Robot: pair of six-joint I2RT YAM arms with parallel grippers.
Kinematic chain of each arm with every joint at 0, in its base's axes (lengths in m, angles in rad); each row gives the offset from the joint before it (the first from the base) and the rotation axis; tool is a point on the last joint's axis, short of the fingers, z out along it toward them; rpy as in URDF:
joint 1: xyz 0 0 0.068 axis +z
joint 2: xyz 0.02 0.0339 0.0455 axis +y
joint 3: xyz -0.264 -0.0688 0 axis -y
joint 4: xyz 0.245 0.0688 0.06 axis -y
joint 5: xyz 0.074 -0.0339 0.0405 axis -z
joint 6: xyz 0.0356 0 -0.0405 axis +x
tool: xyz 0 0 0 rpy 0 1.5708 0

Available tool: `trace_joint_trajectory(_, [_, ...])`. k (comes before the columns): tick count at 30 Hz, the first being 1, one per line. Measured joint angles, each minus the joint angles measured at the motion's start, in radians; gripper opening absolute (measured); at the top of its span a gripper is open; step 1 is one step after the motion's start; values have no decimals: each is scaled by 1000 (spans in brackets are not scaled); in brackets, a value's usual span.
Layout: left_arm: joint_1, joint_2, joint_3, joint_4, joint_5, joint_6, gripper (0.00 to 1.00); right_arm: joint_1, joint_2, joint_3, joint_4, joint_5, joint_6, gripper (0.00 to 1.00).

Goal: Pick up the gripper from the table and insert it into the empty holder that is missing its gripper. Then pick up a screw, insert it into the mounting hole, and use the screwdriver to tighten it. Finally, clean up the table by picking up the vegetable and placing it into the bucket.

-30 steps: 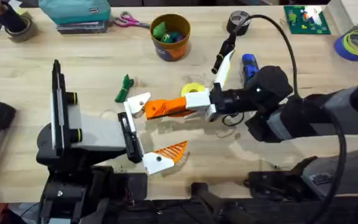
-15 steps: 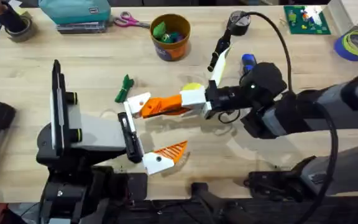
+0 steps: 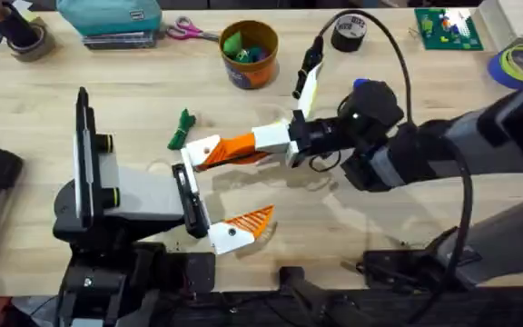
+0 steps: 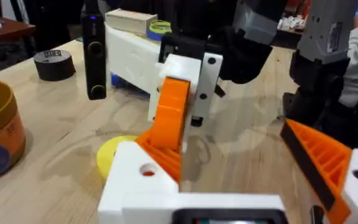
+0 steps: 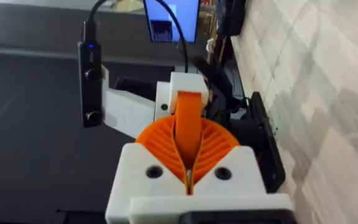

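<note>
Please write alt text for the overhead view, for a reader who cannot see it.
The right gripper presses a loose orange gripper against the white holder of the left arm. A green vegetable lies beside them; an orange bucket stands farther back.

Light wood-plank table point(image 3: 107, 100) (tape rolls point(image 3: 520, 64) at edges); dark floor beyond.

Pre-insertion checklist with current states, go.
1. Small orange ribbed plastic wedge clamped in right tool: ok.
2. Left tool open, its white angular plastic holder block exposed: ok.
3. Wedge tip lined up with holder: ok, they meet in the left wrist view.
4. Wedge fully seated: cannot tell.
5. Mounting hole free of a screw: ok.
6. Slim green toy vegetable out of the insertion path: ok, beside the holder on the table.
</note>
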Motion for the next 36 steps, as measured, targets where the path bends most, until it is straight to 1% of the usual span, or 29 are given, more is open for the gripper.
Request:
trace_joint_trajectory(34, [0, 0, 0, 0, 0, 0, 986, 10, 5, 12, -5, -4, 0, 8])
trace_joint_trajectory(35, [0, 0, 0, 0, -1, 0, 986, 10, 5, 12, -5, -3, 0, 12])
trace_joint_trajectory(36, [0, 0, 0, 0, -1, 0, 986, 10, 5, 12, -5, -4, 1, 43])
